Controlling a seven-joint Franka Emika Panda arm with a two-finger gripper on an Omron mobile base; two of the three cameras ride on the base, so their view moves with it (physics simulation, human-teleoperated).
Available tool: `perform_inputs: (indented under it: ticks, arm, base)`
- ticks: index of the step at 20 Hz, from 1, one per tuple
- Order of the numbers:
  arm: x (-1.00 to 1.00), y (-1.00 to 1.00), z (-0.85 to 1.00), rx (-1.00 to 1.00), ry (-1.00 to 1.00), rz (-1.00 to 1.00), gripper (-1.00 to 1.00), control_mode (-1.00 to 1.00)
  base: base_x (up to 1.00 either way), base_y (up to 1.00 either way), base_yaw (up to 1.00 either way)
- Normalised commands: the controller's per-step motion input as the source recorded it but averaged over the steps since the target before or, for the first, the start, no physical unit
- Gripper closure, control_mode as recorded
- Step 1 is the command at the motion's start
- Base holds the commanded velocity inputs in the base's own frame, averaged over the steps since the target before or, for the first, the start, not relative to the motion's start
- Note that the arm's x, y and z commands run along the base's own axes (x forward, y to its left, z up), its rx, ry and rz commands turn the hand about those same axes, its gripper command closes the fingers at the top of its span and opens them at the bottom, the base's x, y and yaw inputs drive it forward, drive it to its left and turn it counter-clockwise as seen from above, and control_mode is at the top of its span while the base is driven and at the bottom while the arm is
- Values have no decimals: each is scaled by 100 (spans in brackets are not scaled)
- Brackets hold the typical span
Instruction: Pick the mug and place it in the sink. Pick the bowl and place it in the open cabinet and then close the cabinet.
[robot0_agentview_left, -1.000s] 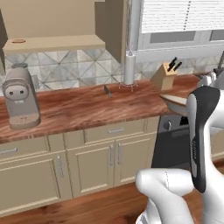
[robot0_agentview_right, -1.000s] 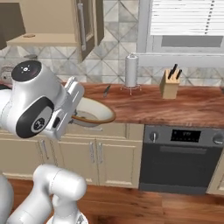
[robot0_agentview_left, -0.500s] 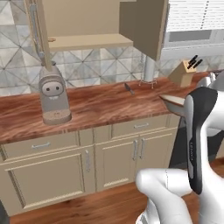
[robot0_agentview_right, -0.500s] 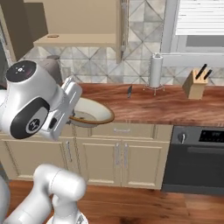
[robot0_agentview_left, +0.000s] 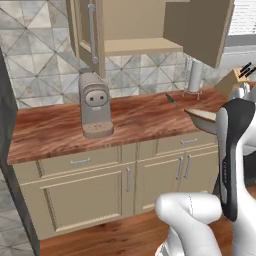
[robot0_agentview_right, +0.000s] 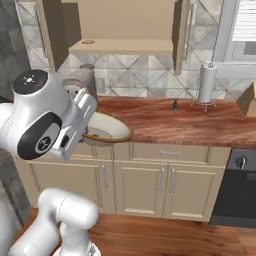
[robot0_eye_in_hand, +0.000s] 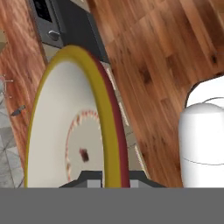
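One coffee machine (robot0_agentview_left: 95, 106) stands on the wooden counter (robot0_agentview_left: 140, 117) at the left, whole in the left base view but mostly hidden behind the arm's wrist in the right base view, where only its top (robot0_agentview_right: 80, 82) clears. Above it hangs one cabinet (robot0_agentview_right: 122, 30), both doors swung open, its upper part cut off by the frame; a single small flat thing (robot0_agentview_right: 88, 42) lies on the inner shelf, too small to name. One bowl (robot0_agentview_right: 105, 130) is held out over the counter's front edge, tilted, off-white inside with a yellowish rim; the arm covers its left side in the right base view, and in the left base view just a sliver of it (robot0_agentview_left: 202, 118) shows past the dark forearm. The gripper (robot0_eye_in_hand: 111, 177) is closed on the bowl's rim, its fingertips barely clearing the bottom of the hand view. Further right stand one paper-towel holder (robot0_agentview_right: 207, 84) and one knife block (robot0_agentview_left: 236, 79), the block cut off by the frame. One small dark object (robot0_agentview_right: 174, 105) on the counter is too blurred to identify.
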Motion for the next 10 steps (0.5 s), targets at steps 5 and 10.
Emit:
perform_inputs:
  ticks: [5,10]
  arm:
    - [0,0,0,0,0,0,100,100]
    - [0,0,0,0,0,0,100,100]
  base:
    - [84,35,3]
    - [91,-27,14]
